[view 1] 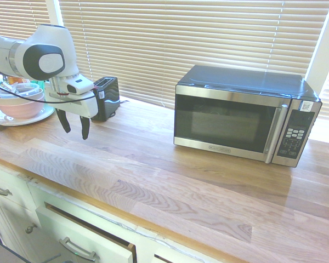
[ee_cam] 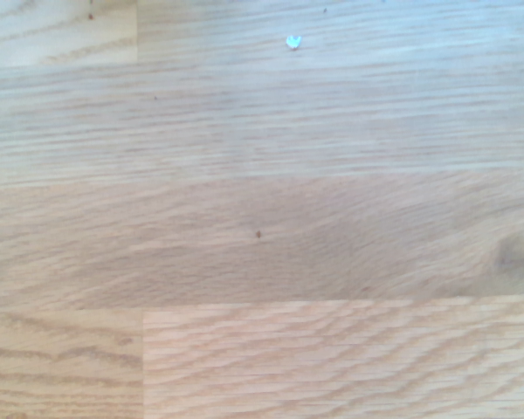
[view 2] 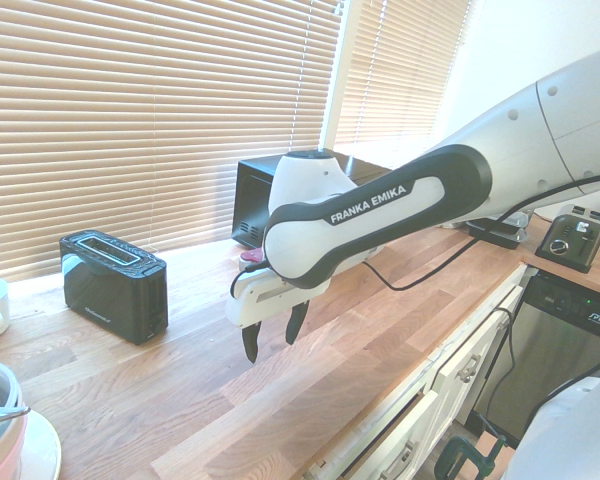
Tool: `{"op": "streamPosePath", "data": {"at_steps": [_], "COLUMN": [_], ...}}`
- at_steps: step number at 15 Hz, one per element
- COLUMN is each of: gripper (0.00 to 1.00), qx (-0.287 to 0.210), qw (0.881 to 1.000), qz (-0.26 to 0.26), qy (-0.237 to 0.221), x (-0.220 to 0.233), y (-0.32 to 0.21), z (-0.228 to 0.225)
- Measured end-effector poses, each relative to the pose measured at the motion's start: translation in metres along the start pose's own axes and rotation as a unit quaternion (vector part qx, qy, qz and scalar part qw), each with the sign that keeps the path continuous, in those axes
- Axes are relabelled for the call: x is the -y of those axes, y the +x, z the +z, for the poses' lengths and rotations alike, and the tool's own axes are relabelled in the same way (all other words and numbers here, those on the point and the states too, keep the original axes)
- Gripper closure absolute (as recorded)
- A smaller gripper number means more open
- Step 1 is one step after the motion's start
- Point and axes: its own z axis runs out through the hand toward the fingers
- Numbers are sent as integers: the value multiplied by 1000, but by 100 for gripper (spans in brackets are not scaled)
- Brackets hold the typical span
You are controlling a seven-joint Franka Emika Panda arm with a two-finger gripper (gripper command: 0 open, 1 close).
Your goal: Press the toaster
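first exterior view: the gripper (view 1: 74, 125) hangs over the wooden counter (view 1: 148, 175) with its jaws spread and nothing between them. the small black toaster (view 1: 106, 98) stands upright on the counter near the blinds (view 1: 153, 49), well apart from the microwave (view 1: 244, 115). in the second exterior view, a bare gap of counter lies between toaster and gripper. the wrist view shows only wood grain with small specks.

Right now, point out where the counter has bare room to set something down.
Bare wood lies between toaster and microwave, and in front of the microwave. It's crowded beside the toaster, where bowls sit on a plate.
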Motion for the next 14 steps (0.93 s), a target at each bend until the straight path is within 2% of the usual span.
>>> {"op": "streamPosePath", "data": {"at_steps": [8, 12, 14], "gripper": [0, 0, 0], "qx": [-28, -69, -103], "qw": [999, 993, 986], "qz": [-33, -91, -131], "qy": [-8, 10, 27], "x": [6, 19, 27], "y": [2, 1, 3], "z": [6, -1, -9]}}
